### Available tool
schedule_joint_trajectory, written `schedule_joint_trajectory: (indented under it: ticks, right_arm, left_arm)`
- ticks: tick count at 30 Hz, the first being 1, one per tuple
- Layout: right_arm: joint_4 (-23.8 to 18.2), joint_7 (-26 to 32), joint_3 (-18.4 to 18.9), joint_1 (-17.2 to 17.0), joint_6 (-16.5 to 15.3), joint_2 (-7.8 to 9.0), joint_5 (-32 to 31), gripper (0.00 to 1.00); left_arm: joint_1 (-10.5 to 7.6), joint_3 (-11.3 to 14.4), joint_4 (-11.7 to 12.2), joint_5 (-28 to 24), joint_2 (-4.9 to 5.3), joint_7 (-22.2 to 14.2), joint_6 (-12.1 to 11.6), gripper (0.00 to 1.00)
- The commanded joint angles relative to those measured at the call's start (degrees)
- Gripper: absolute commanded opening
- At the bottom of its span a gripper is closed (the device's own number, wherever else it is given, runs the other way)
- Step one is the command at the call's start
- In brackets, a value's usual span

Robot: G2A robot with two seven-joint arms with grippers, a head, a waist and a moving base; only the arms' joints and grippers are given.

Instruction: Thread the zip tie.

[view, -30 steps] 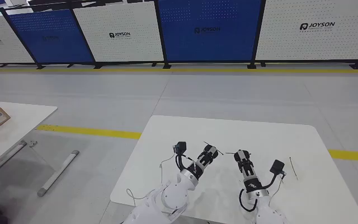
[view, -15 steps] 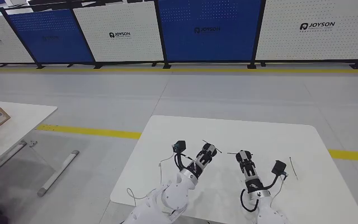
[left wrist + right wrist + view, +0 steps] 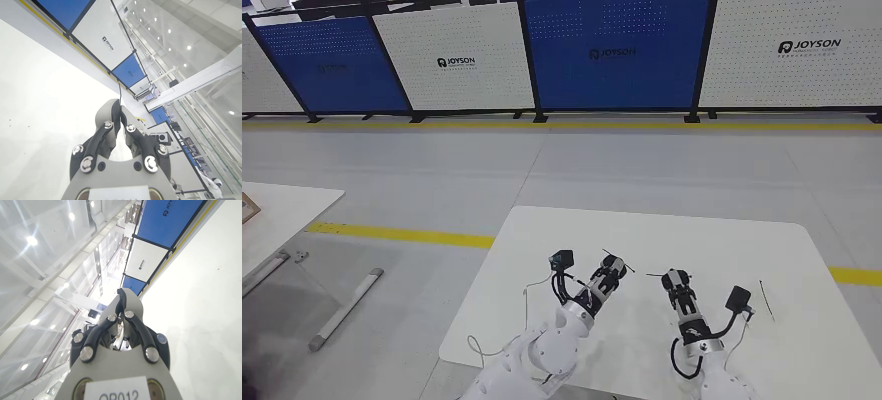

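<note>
Tabletop white, partition panels behind | left tool pressed together, pinching zip tie by its thin strand | right tool at its 3 o'clock, apart, pressed together | risk: your strand may flex or slip on approach, tip missing the head.

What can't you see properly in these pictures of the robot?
1. Left wrist view: the left claw is pinched on the zip tie, and its fingers hide the rest of the strip.
2. Right wrist view: the right claw is shut, and the black bit at its tip is too small to name.
3. Top view: the loose tie on the table is too thin to show its ends.
</note>
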Motion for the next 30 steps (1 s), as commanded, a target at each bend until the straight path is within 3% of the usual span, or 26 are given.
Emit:
schedule_joint_trajectory:
  ticks: [1,30]
  right_arm:
    - [0.4,-0.1,-0.5,0.4,0.6,-0.15,-0.4,0.00]
    - [2.0,-0.5,-1.2,1.8,0.4,-1.26,-0.9,0.00]
  left_arm:
    - [0.00,0.0,0.0,0.0,0.00,0.0,0.0,0.00]
    - [0.00,0.0,0.0,0.0,0.00,0.0,0.0,0.00]
